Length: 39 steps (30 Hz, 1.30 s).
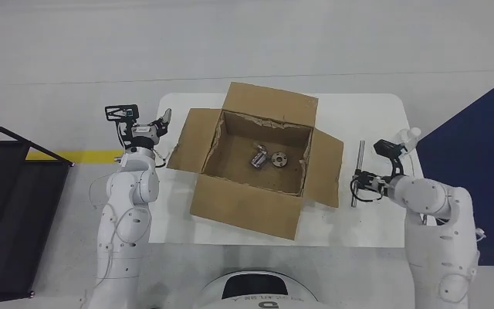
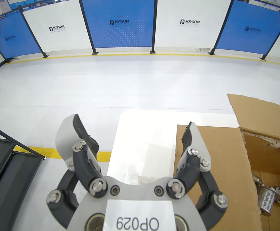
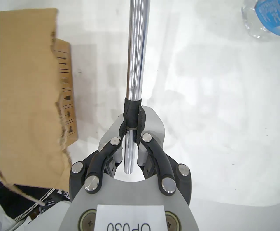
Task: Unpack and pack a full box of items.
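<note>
An open cardboard box point(image 1: 231, 205) stands in the middle of the white table point(image 1: 370, 232), flaps spread. Inside lie a ribbed metal cylinder point(image 1: 258, 158) and a round metal flange point(image 1: 279, 161); the cylinder point(image 2: 266, 200) also shows past the flap in the left wrist view. My right gripper point(image 1: 356, 185) is shut on a polished steel rod point(image 3: 136, 54) near its lower end, low over the table to the right of the box. The rod point(image 1: 359, 166) lies lengthwise beside the right flap. My left gripper point(image 2: 133, 131) stands open and empty over the table's left edge, beside the left flap point(image 2: 210, 157).
A clear plastic bottle point(image 3: 261, 18) with a blue label lies at the table's far right edge point(image 1: 409, 137). A dark rack point(image 1: 23, 208) stands on the floor to the left. Blue and white fence panels point(image 2: 122, 24) close off the room behind.
</note>
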Motion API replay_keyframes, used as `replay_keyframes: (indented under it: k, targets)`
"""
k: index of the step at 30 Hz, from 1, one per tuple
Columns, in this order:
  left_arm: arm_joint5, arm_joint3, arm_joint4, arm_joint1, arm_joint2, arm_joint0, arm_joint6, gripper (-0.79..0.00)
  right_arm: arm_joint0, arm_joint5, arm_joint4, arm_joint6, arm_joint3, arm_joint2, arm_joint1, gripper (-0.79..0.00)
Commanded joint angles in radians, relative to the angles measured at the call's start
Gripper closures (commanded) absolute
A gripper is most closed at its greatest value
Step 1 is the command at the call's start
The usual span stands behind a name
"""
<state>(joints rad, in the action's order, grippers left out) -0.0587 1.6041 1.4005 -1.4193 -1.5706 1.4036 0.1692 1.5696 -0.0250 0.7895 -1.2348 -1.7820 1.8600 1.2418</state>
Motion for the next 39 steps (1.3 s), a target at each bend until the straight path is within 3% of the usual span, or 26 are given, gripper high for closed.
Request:
replay_keyframes:
  k: [1, 4, 8, 14, 19, 23, 31, 39]
  targets:
    - [0.000, 0.000, 0.000, 0.000, 0.000, 0.000, 0.000, -0.785, 0.030, -0.050, -0.123, 0.026, -0.023, 0.033, 0.000, 0.000]
    - [0.000, 0.000, 0.000, 0.000, 0.000, 0.000, 0.000, -0.785, 0.069, -0.111, -0.257, 0.045, -0.073, 0.068, -0.002, 0.000]
    - [0.000, 0.000, 0.000, 0.000, 0.000, 0.000, 0.000, -0.785, 0.110, -0.136, -0.311, 0.062, -0.189, 0.086, -0.006, 0.000]
    - [0.000, 0.000, 0.000, 0.000, 0.000, 0.000, 0.000, -0.785, 0.147, -0.116, -0.220, 0.043, -0.455, 0.006, -0.014, 0.000]
    - [0.000, 0.000, 0.000, 0.000, 0.000, 0.000, 0.000, -0.785, 0.057, -0.061, -0.065, -0.036, -0.568, -0.166, -0.024, 0.000]
    - [0.000, 0.000, 0.000, 0.000, 0.000, 0.000, 0.000, -0.785, -0.097, 0.001, 0.107, -0.093, -0.541, -0.366, -0.026, 0.000]
    - [0.000, 0.000, 0.000, 0.000, 0.000, 0.000, 0.000, -0.785, -0.441, 0.019, 0.292, -0.124, -0.299, -0.760, 0.005, 0.000]
    - [0.000, 0.000, 0.000, 0.000, 0.000, 0.000, 0.000, -0.785, -0.599, -0.044, 0.467, -0.202, -0.044, -1.041, 0.045, 0.000]
